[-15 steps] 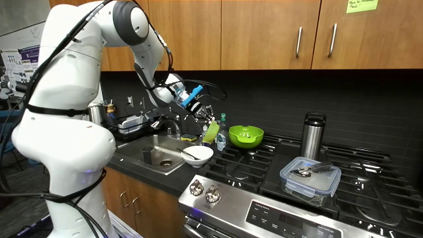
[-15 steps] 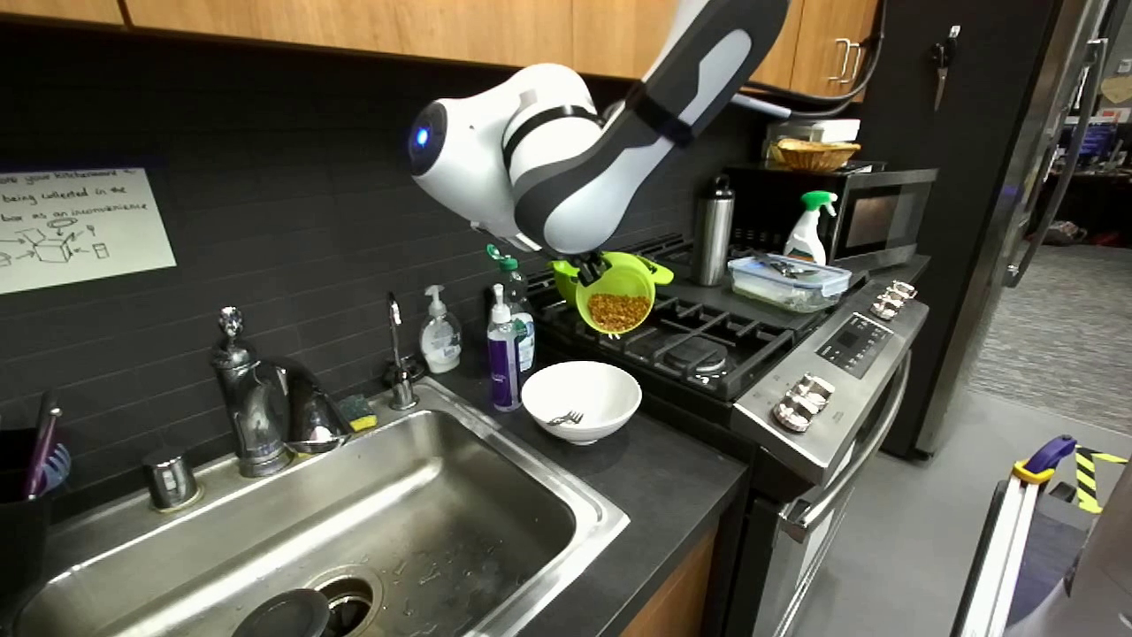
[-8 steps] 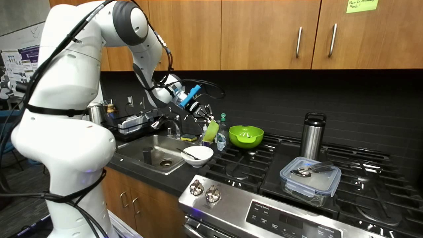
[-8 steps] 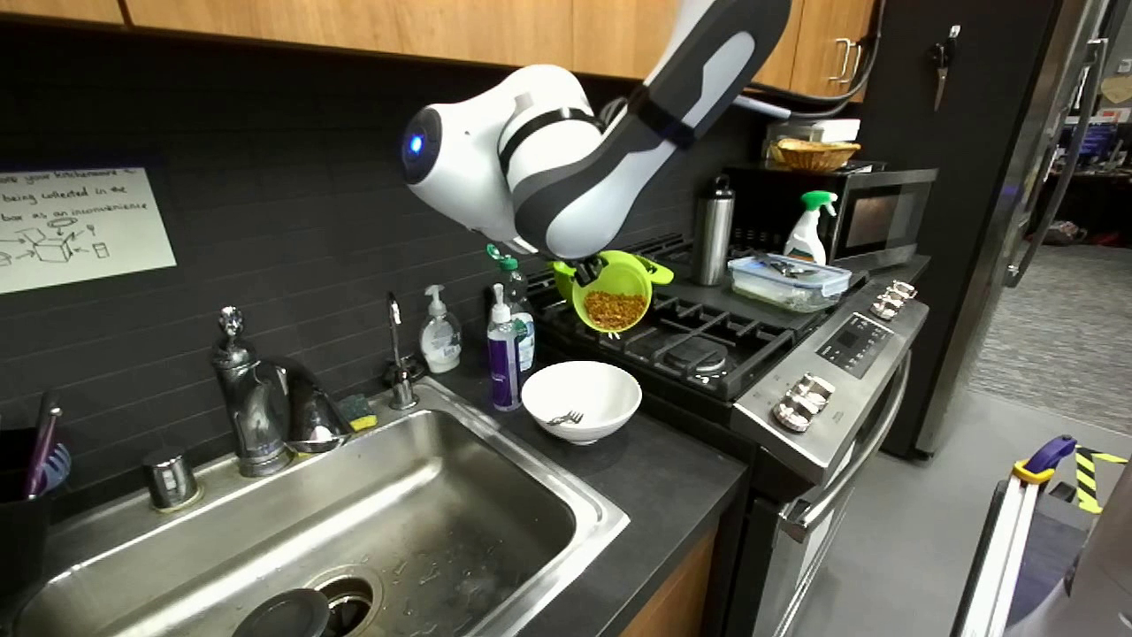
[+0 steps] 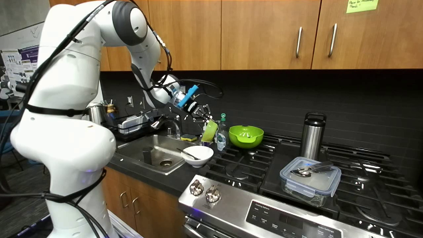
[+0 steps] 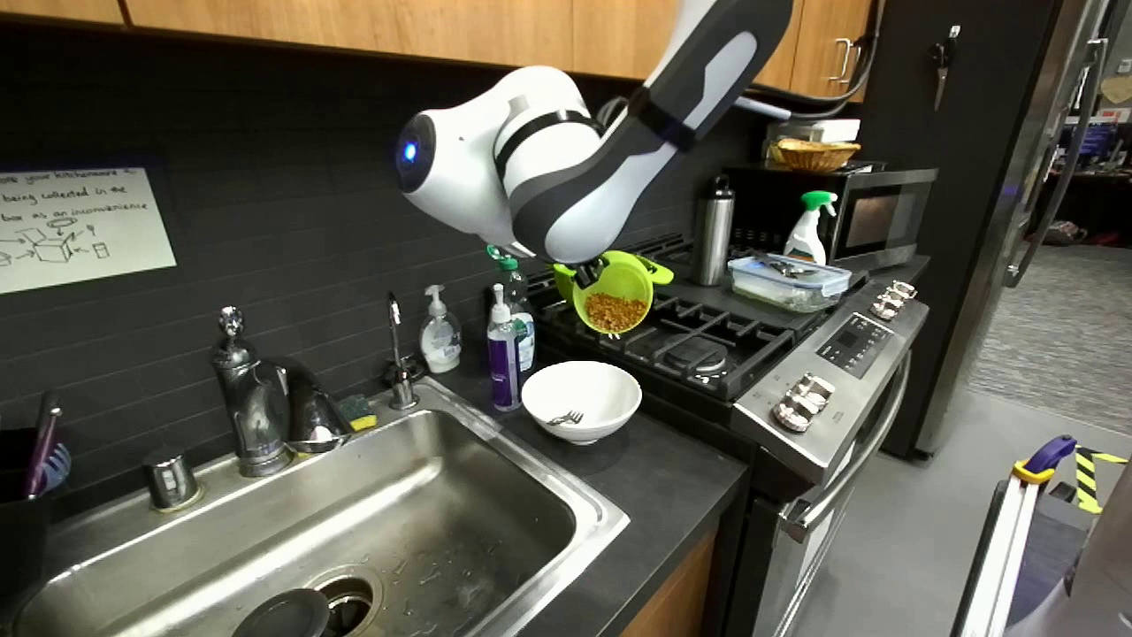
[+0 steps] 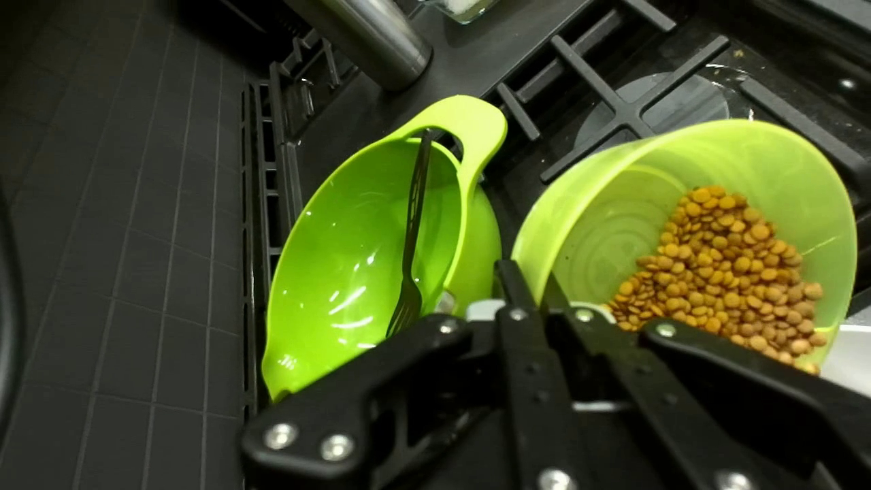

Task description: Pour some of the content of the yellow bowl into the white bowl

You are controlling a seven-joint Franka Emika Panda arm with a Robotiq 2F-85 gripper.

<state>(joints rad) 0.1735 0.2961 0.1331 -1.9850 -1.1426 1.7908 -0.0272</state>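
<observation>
My gripper (image 7: 533, 286) is shut on the rim of the yellow bowl (image 7: 605, 224), one finger outside and one inside. The yellow bowl also shows in both exterior views (image 5: 210, 131) (image 6: 630, 276), held in the air and tilted. Orange-brown lentils (image 6: 616, 311) are heaped against its lower side, near the rim; none is seen falling. The white bowl (image 6: 610, 391) stands on the counter between sink and stove, with a fork in it and no lentils visible. The yellow bowl hangs higher than it, toward the stove in the picture. Only a white sliver (image 7: 854, 357) shows in the wrist view.
A larger bright green bowl (image 5: 246, 135) with a fork stands on the stove. Soap bottles (image 6: 504, 354) stand by the wall beside the white bowl. The sink (image 6: 424, 478), a lidded container (image 5: 310, 178) and a steel bottle (image 5: 311, 137) are also around.
My gripper and the yellow bowl have shifted slightly toward the sink, left in an exterior view. The lentils remain in the tilted bowl. The white bowl has not moved.
</observation>
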